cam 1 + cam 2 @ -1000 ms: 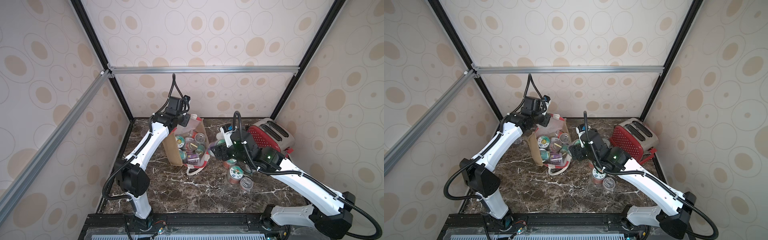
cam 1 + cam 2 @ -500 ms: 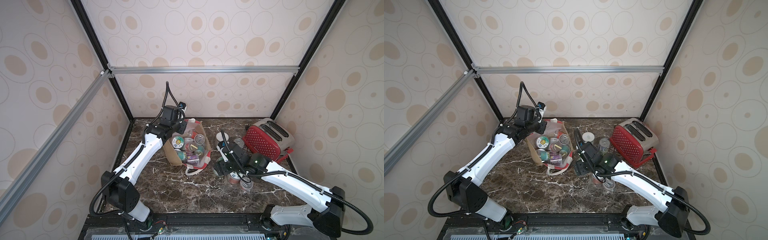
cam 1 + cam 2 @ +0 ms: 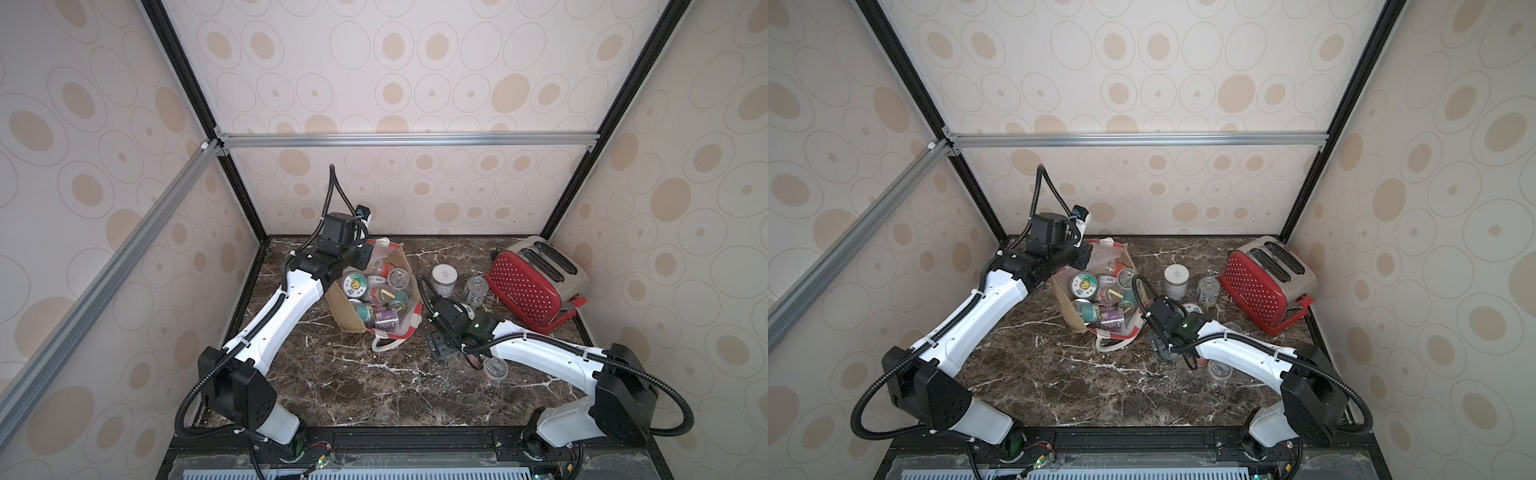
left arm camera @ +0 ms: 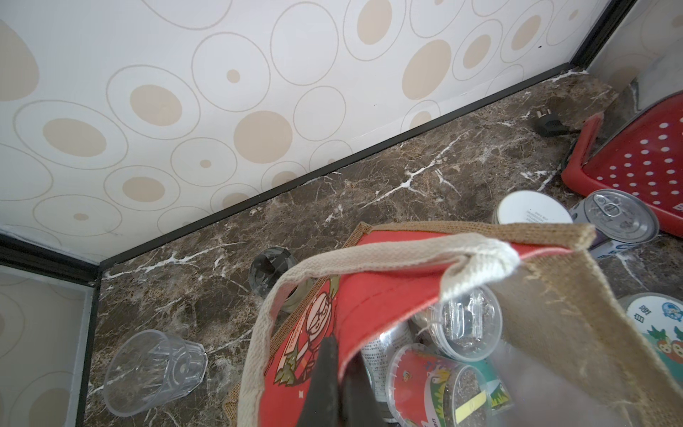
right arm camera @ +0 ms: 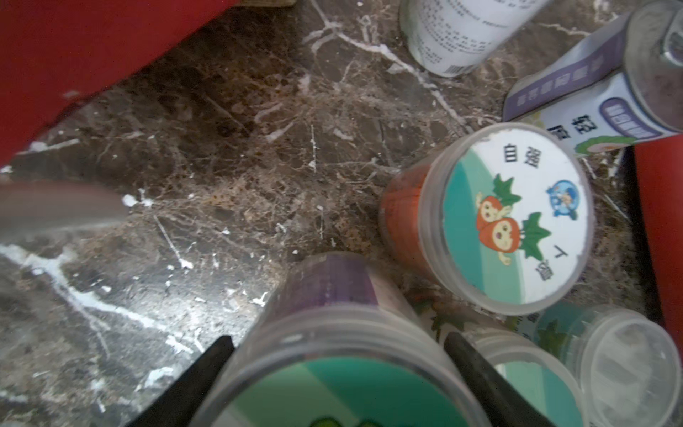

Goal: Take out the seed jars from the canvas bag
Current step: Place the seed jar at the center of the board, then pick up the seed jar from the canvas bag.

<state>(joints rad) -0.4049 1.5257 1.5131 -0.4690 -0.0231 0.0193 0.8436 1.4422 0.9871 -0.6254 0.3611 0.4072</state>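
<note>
bag (image 3: 350,320) – tan burlap, red sides, mouth tipped open, its red panel pinched by the left gripper (image 4: 342,358); clear jars (image 3: 376,293) heaped inside. a purple-sided jar (image 5: 332,288), green lid, upright, clamped in the right gripper (image 5: 336,338) – carrot-lid jar (image 5: 513,218) just beyond its fingertips.

We see the marble counter (image 3: 353,395) bearing the canvas bag (image 3: 351,320), a red toaster (image 3: 523,291), seed jars (image 3: 444,277) between them.
</note>
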